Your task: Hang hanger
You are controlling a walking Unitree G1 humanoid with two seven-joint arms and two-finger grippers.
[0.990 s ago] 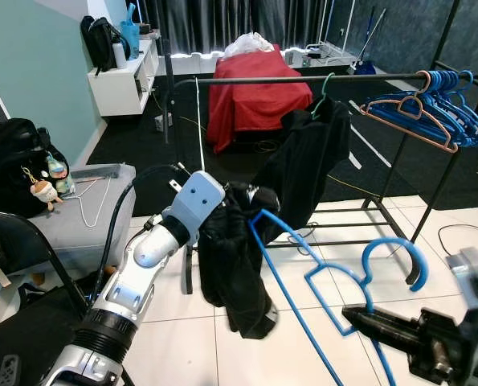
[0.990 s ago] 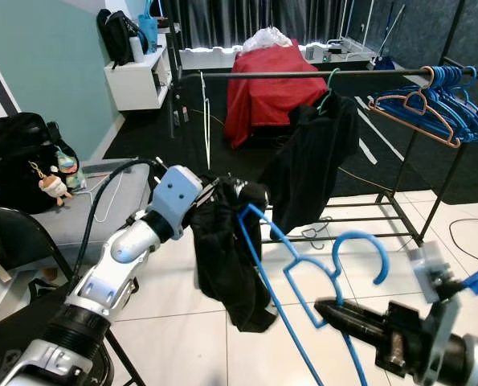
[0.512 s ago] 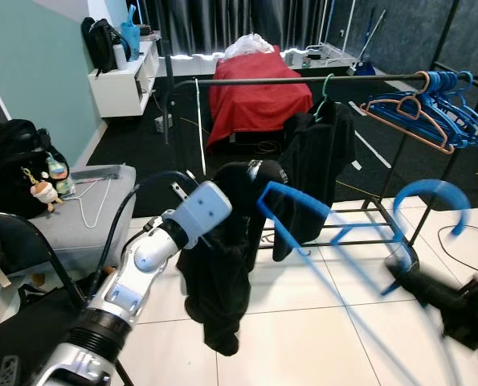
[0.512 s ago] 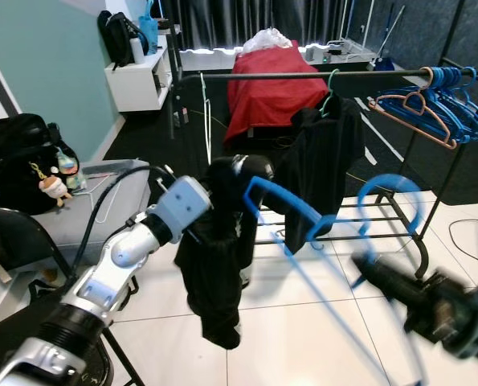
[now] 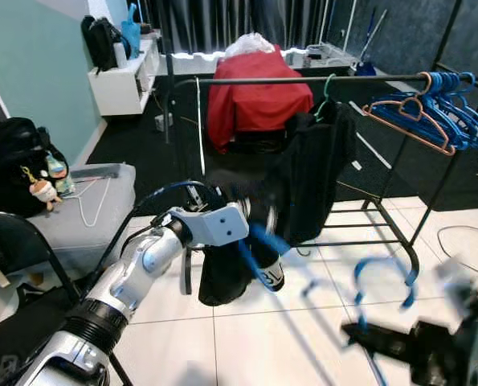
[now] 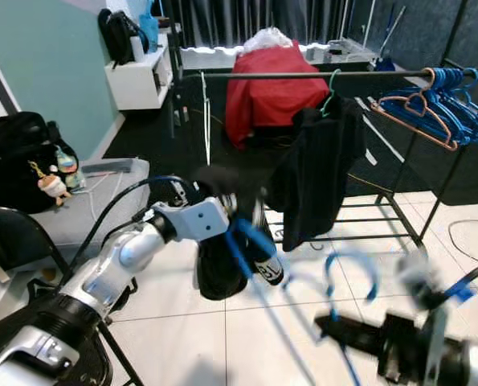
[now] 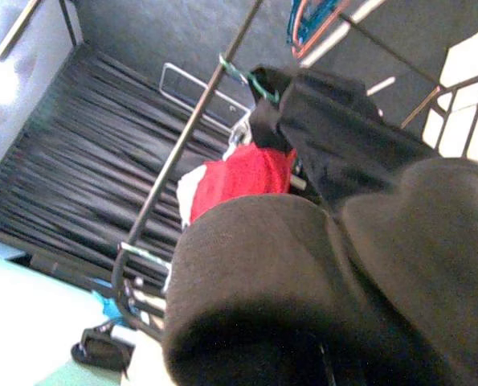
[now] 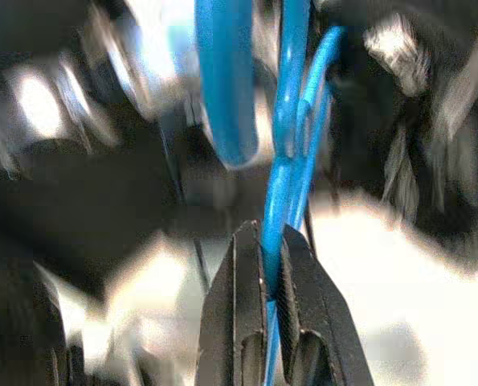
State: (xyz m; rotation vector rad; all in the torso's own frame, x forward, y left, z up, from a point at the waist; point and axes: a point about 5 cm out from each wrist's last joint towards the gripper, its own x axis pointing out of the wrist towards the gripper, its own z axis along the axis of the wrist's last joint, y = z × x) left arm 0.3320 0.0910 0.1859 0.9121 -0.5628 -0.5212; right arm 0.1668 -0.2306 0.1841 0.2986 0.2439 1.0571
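Blue hanger (image 6: pixel 335 277) sits low in front of us, over the white tiled floor (image 5: pixel 303 338), motion-blurred in both eye views; its hook (image 5: pixel 381 277) curves upward near the right gripper (image 8: pixel 264 265) and its long bar slants up toward the left arm, so the long axis runs roughly from lower right to upper left. In the right wrist view we see the two black fingers (image 8: pixel 230 322) pressed onto the blue shaft, pinching it. The left gripper (image 5: pixel 247 229) is at the far end of the hanger, buried in a black garment (image 5: pixel 230 269) that drapes from it; we cannot tell whether its fingers are spread or closed, the left wrist view showing mostly dark cloth. A small white mark shows on the garment (image 6: pixel 272 272), too blurred to read; we make out no other writing or brand. Room: white tiles in the foreground, dark floor behind, teal wall on the left. A black clothes rail (image 5: pixel 303 80) crosses behind, carrying a second black garment (image 5: pixel 319 169) on a green hanger (image 5: pixel 325 87) and a cluster of blue hangers (image 5: pixel 447 104) with one orange hanger (image 5: pixel 407 121) at its right end. Behind the rail, a red cover (image 5: pixel 255 100). At left, a black bag (image 5: pixel 14 161) with a small charm (image 5: pixel 42 191) on a grey padded seat.
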